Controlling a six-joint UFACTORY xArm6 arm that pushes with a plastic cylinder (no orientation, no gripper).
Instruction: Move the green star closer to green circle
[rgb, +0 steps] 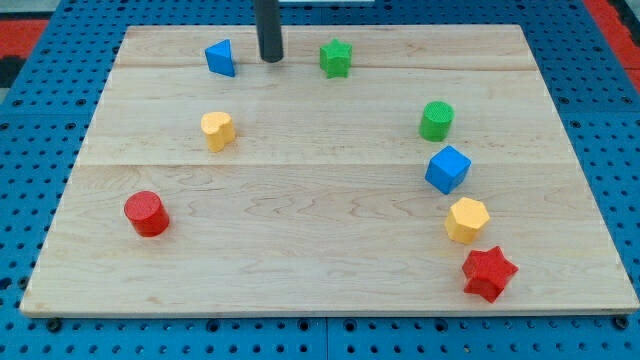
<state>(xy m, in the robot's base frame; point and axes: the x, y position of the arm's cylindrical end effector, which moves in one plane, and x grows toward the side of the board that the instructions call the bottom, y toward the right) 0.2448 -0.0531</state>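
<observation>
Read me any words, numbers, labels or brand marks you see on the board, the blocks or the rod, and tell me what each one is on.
None: no text, number or logo shows anywhere.
The wooden board shows only plain grain.
The green star, green circle and other blocks have bare coloured faces.
My tip, at the view's left of the green star, is on a plain dark rod.
The blue pegboard underneath has only holes.

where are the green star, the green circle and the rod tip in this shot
green star (336, 58): camera view, near the view's top, point on its upper face
green circle (436, 120): camera view, at the view's right, point on its round body
my tip (270, 59): camera view, left of the green star, point on the rod's lower end
</observation>
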